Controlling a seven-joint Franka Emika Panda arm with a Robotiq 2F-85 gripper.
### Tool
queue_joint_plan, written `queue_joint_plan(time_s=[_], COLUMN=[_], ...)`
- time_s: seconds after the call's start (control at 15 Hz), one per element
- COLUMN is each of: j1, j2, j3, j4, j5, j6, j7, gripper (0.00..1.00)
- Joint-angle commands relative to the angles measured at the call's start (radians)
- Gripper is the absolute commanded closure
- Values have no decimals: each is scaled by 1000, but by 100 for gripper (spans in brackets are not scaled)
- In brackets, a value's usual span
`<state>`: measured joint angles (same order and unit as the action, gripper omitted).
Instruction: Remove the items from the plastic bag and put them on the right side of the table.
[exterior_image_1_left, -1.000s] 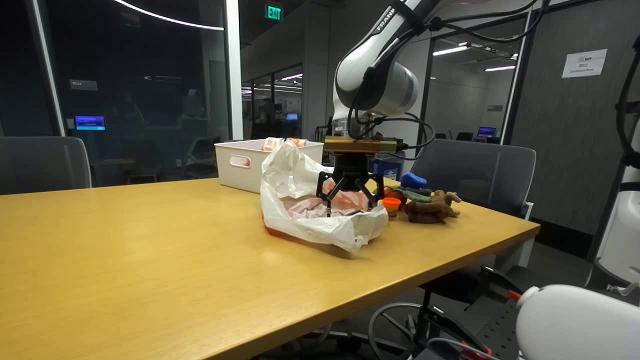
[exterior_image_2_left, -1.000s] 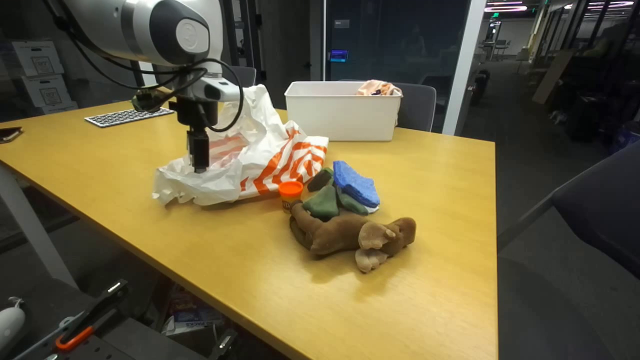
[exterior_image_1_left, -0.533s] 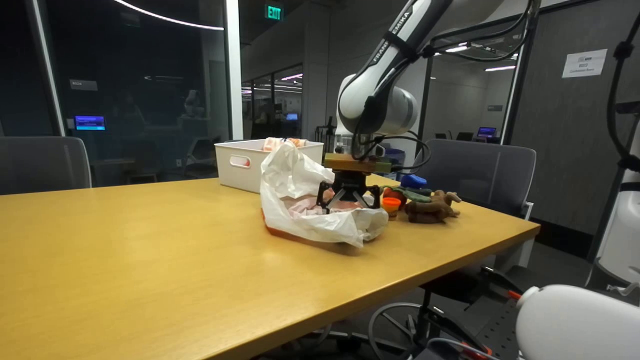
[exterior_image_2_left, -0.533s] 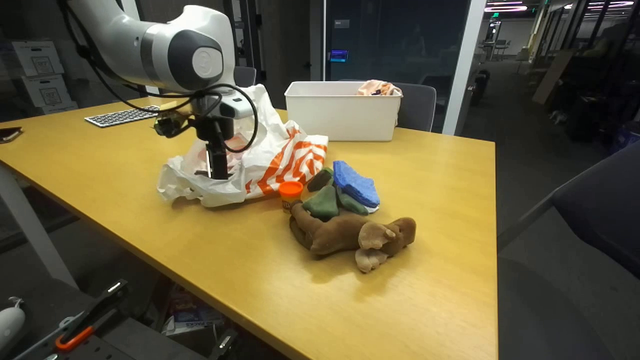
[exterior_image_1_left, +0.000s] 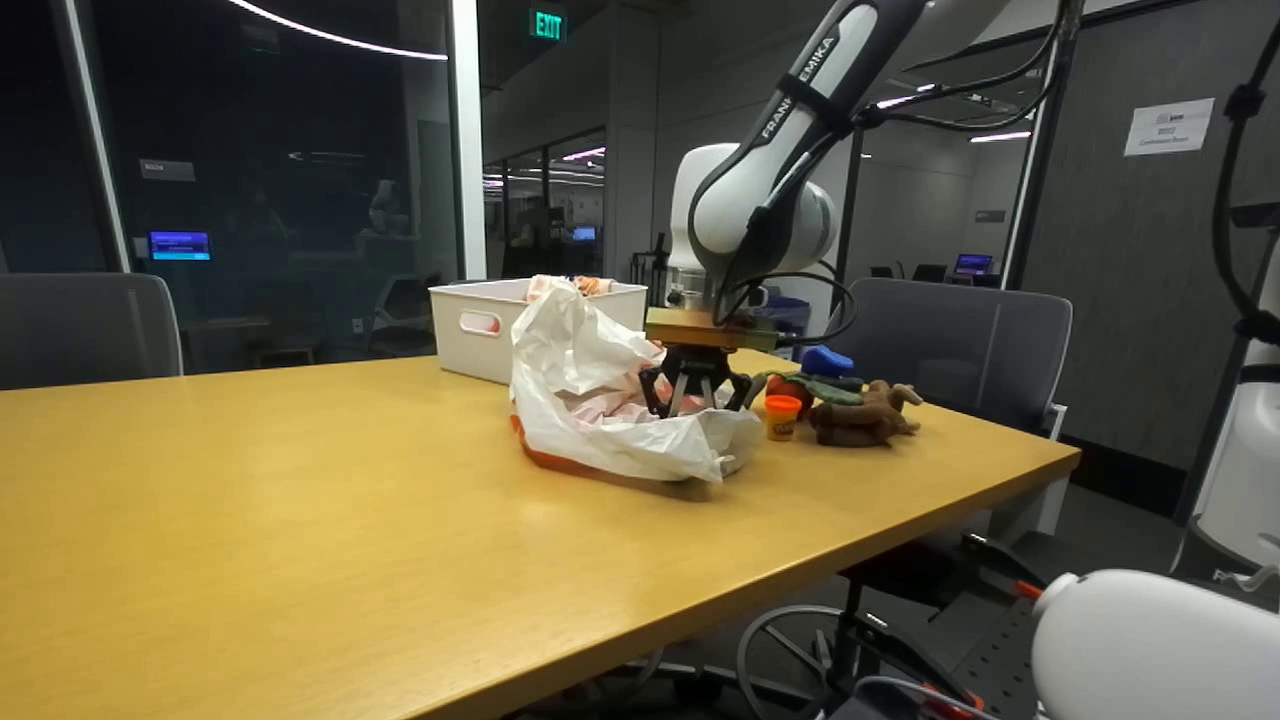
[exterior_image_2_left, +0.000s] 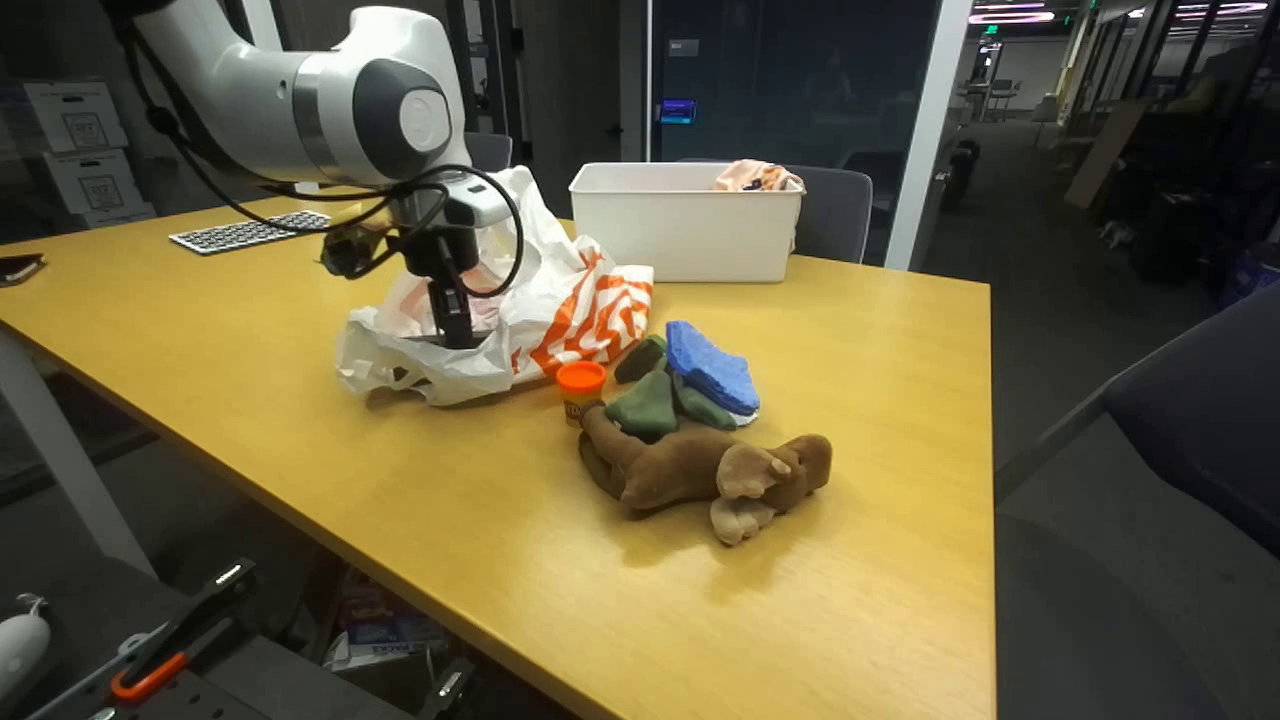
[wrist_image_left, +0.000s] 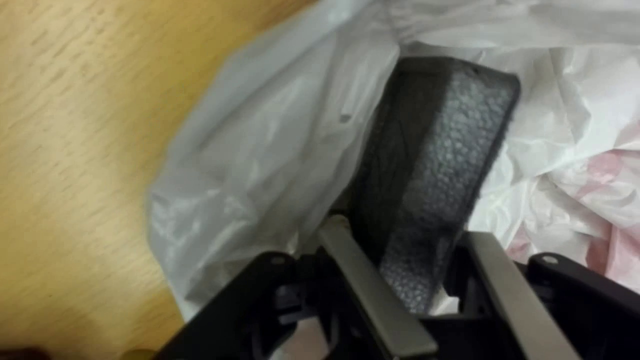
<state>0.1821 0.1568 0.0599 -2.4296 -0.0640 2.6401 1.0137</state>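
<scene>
Wht/blk arm (exterior_image_1_left: 742, 215), "EMIKA" mkg (exterior_image_1_left: 818, 62), blk cables (exterior_image_2_left: 520, 240); blk end effector (exterior_image_1_left: 699, 408).

Green sign (exterior_image_1_left: 547, 24): EXIT, near 12 o'clock.
Robot arm (exterior_image_1_left: 740, 205): FRAN, EMIKA, 1 o'clock.
Paper sign (exterior_image_1_left: 1170, 127): too blurry, 2 o'clock.

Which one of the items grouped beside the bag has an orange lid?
The small tub standing upright beside the plastic bag; the blue item, green item and brown soft toy show no lid.
</scene>
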Motion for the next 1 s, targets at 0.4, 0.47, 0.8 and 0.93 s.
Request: queue_joint_plan(time_s=[0.4, 0.47, 0.8, 0.93], j1=[-38, -71, -277, -330], j2=[-349, -384, -471, -447], j3=[52, 65, 111, 105], j4=[-120, -123, -96, -72], j5=[-201, -260, -475, -516], j6=[104, 87, -66, -128], j7=[27, 80, 263, 293], gripper=[92, 92, 92, 92])
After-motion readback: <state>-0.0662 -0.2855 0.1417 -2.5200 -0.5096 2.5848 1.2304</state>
